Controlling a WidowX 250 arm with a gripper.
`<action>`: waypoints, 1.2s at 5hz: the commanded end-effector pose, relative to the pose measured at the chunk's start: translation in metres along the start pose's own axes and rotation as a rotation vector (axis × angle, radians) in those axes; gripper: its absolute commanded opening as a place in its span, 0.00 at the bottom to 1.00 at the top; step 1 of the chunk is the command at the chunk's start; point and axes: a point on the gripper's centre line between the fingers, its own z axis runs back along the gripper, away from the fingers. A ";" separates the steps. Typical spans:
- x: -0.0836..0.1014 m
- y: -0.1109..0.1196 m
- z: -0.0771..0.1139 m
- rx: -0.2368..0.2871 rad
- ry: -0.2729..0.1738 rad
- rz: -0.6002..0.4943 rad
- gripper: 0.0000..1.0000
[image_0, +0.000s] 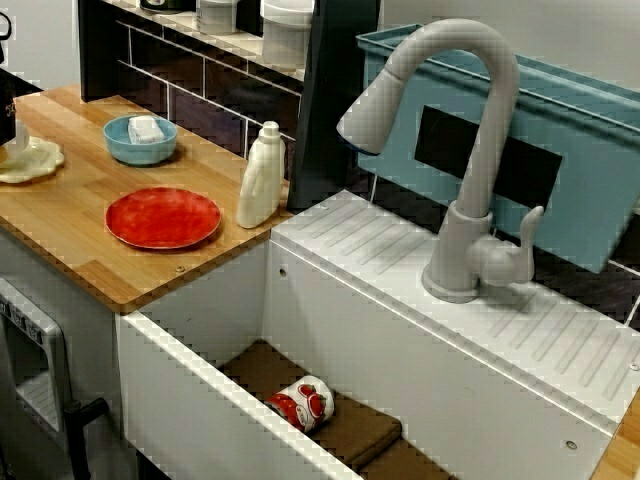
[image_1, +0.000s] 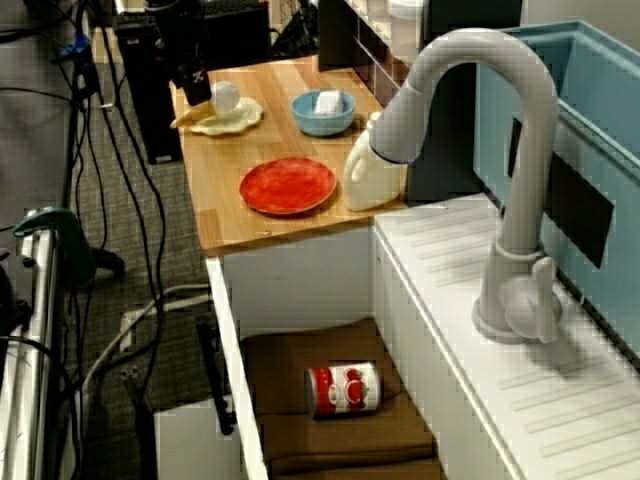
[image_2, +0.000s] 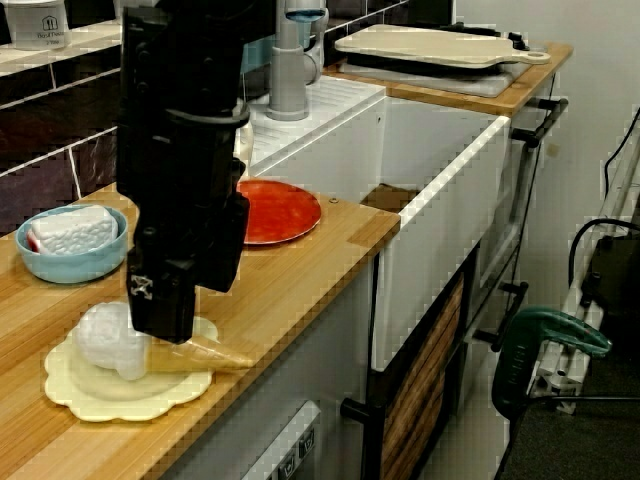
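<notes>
In the view along the counter my black gripper (image_2: 165, 315) is above a cream scalloped plate (image_2: 70, 390) at the end of the wooden counter. Its tip is above a toy ice cream (image_2: 115, 340) where the white scoop meets the cone, which lies flat pointing at the counter's front edge. The fingers are hidden by the gripper body, so their state is unclear. From above the sink, the gripper (image_1: 196, 88) hangs beside the scoop (image_1: 226, 97), above the same plate (image_1: 235, 120). In the view across the sink the plate, the scoop and a sliver of the gripper show at the left edge.
A blue bowl (image_2: 75, 250) holding a white block and a red plate (image_2: 285, 212) sit further along the counter. A white bottle (image_0: 260, 178) stands by the sink. A red-and-white can (image_1: 343, 389) lies on brown cloth in the basin. The faucet (image_0: 470, 150) arches over it.
</notes>
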 end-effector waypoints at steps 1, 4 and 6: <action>0.004 0.012 0.007 0.031 -0.024 0.022 1.00; 0.005 0.008 -0.002 0.030 -0.004 0.020 1.00; 0.011 0.007 -0.012 0.032 0.015 0.028 1.00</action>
